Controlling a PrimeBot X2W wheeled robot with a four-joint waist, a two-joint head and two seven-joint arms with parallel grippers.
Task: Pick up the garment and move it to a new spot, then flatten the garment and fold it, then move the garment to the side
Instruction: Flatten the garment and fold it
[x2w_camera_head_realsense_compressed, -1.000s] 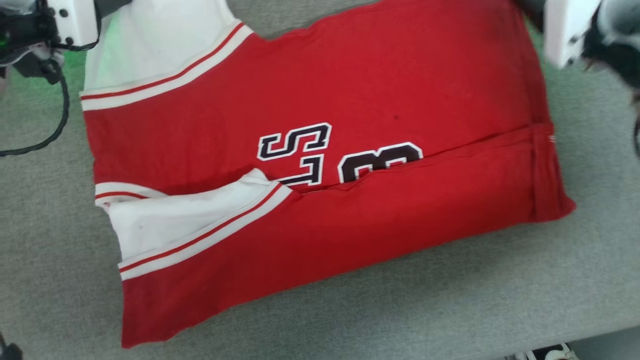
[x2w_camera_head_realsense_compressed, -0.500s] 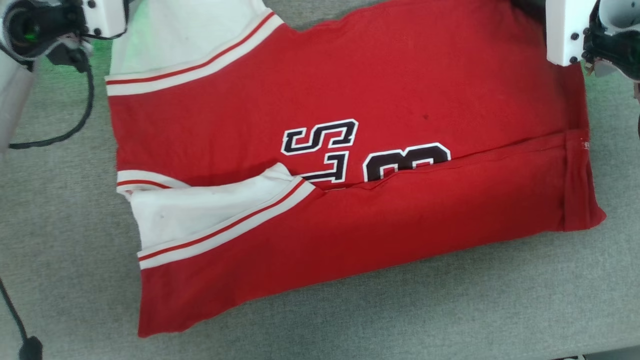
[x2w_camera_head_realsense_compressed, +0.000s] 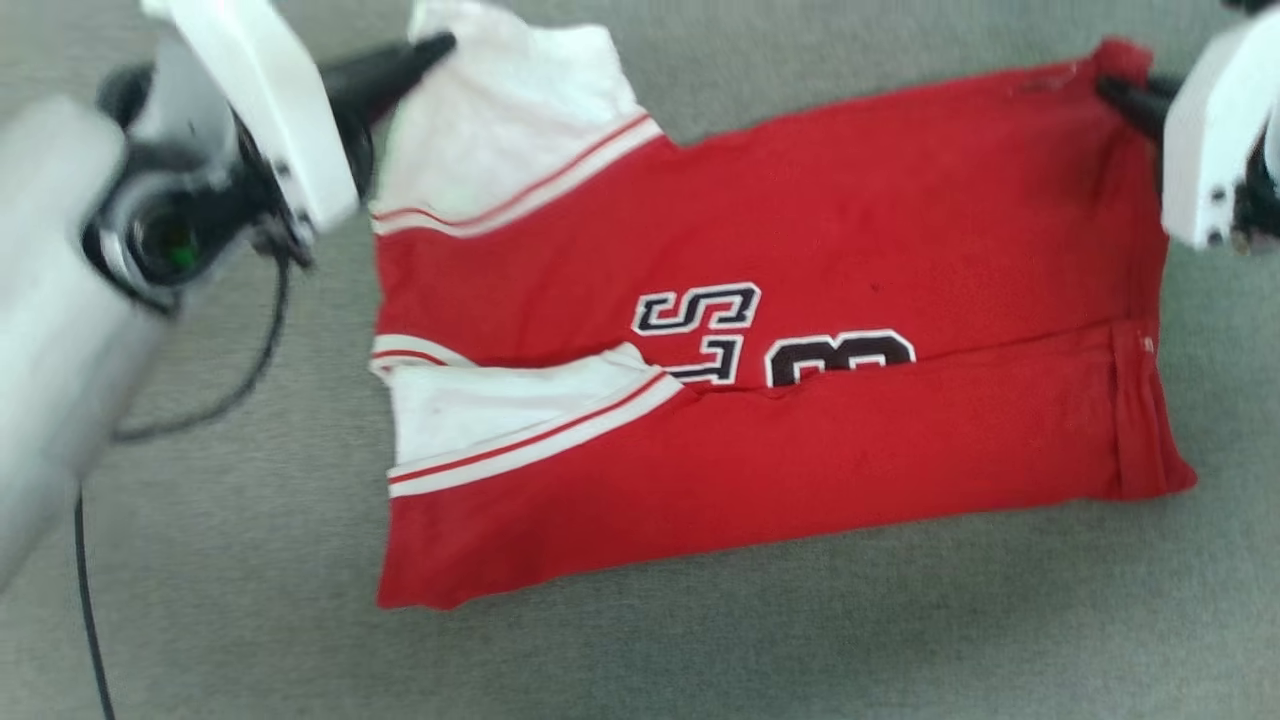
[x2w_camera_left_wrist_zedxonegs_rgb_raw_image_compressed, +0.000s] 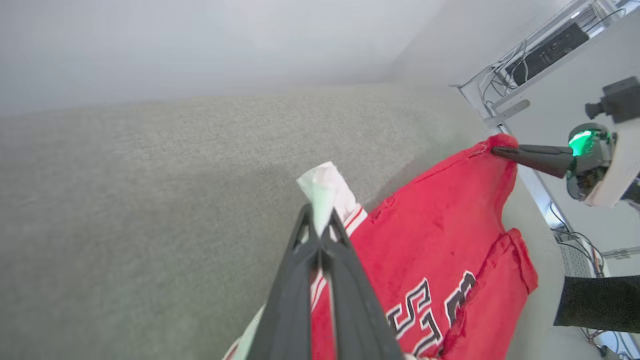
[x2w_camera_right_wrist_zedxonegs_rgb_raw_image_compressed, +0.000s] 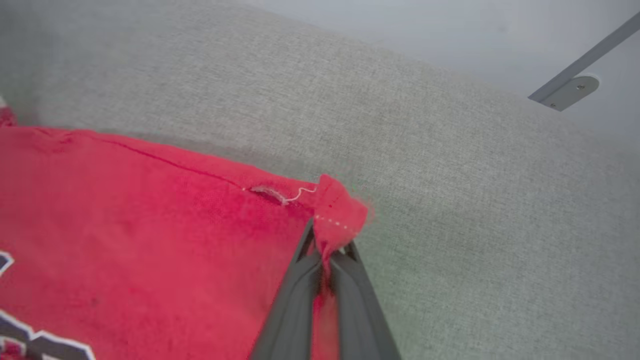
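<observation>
- Spread at the centre of the head view: the garment (x2w_camera_head_realsense_compressed: 830, 220), folded along its length, black lettering face up, on the grey tabletop (x2w_camera_head_realsense_compressed: 700, 660).
- At the garment's 11 o'clock: white corner clamped in the fully closed left gripper (x2w_camera_head_realsense_compressed: 435, 45), fabric poking out beyond it.
- At 1 o'clock: red corner pinched in the fully closed right gripper (x2w_camera_head_realsense_compressed: 1112, 90).
- Far edge raised slightly off the tabletop.

Robotics lab: grey felt worktable (x2w_camera_head_realsense_compressed: 640, 660), wall-mounted electronics box (x2w_camera_left_wrist_zedxonegs_rgb_raw_image_compressed: 550, 47), loose cables (x2w_camera_left_wrist_zedxonegs_rgb_raw_image_compressed: 501, 74).
</observation>
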